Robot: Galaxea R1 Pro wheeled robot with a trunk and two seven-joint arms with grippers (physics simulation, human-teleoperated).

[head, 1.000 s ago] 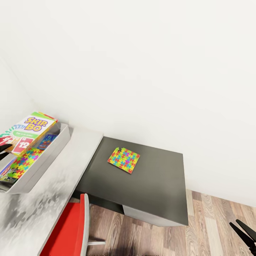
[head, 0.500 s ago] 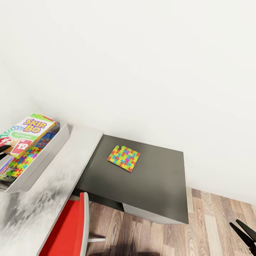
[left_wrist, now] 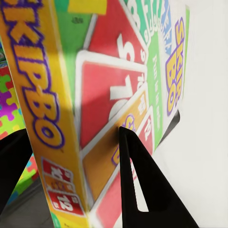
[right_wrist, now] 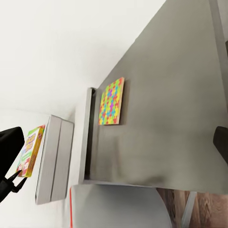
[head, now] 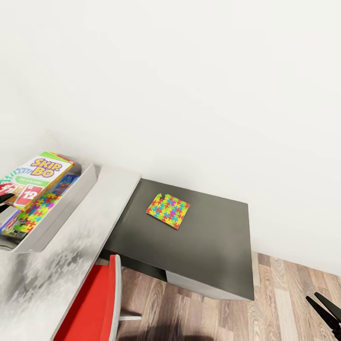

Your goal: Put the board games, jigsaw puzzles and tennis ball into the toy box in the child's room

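Left hand (left_wrist: 71, 175) around Skip-Bo box (left_wrist: 109, 95), wrist view.

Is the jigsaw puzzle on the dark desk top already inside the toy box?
No, the jigsaw puzzle lies flat on the dark desk top, apart from the toy box.

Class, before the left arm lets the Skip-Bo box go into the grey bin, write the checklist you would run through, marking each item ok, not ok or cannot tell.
1. Left pincer grips the Skip-Bo box: ok, one finger on each side of its edge.
2. Box sits over the grey bin: ok in the head view.
3. Box lies flat enough to drop in: not ok, it rests tilted above the rim.
4. Room left in the bin: cannot tell; a puzzle and a blue box already lie inside.
5. Second puzzle collected: not ok, it lies on the dark desk.
6. Right pincer free: ok, open and empty.
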